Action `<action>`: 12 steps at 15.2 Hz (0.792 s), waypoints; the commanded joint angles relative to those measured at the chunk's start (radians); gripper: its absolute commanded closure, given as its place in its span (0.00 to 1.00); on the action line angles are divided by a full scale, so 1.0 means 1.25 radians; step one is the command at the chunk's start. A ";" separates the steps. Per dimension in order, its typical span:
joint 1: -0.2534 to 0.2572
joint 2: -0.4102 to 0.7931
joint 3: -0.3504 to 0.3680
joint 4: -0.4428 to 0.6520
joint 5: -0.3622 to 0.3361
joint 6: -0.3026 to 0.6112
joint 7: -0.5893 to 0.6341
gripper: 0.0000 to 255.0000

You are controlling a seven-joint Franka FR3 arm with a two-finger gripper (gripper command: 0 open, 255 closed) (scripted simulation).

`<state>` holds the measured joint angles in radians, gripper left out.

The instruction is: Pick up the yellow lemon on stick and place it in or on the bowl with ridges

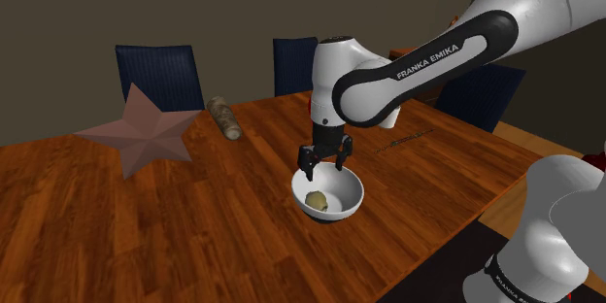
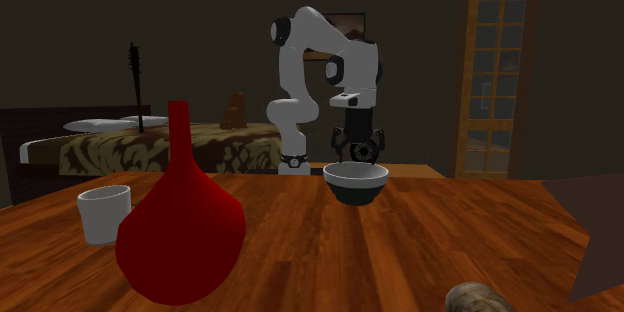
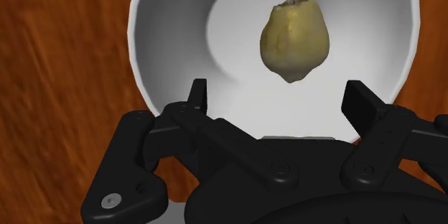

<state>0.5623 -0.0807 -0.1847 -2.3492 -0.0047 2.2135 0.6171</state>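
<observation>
The yellow-green lemon (image 1: 316, 199) lies inside the white bowl (image 1: 339, 213), which stands on the wooden table. In the wrist view the lemon (image 3: 294, 39) rests on the floor of the bowl (image 3: 172, 36), with a short pale stick at its far end. My gripper (image 1: 323, 168) hangs just above the bowl's rim, pointing down. Its fingers (image 3: 197, 93) stand wide apart and touch nothing. From across the table the gripper (image 2: 358, 150) hovers right over the bowl (image 2: 355, 185); the lemon is hidden behind the bowl's wall there.
A pink star-shaped object (image 1: 146, 131) and a pale log-like piece (image 1: 223, 117) lie toward the shoulder view's left. A thin utensil (image 1: 403, 141) lies behind the bowl. Dark chairs (image 1: 160, 73) line the far edge. A red vase (image 2: 180, 225) and white cup (image 2: 105, 212) stand on the table.
</observation>
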 commanded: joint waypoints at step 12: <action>-0.001 -0.046 0.002 0.060 -0.009 -0.106 0.007 0.00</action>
<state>0.5617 -0.1383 -0.1818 -2.2744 -0.0157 2.0819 0.6258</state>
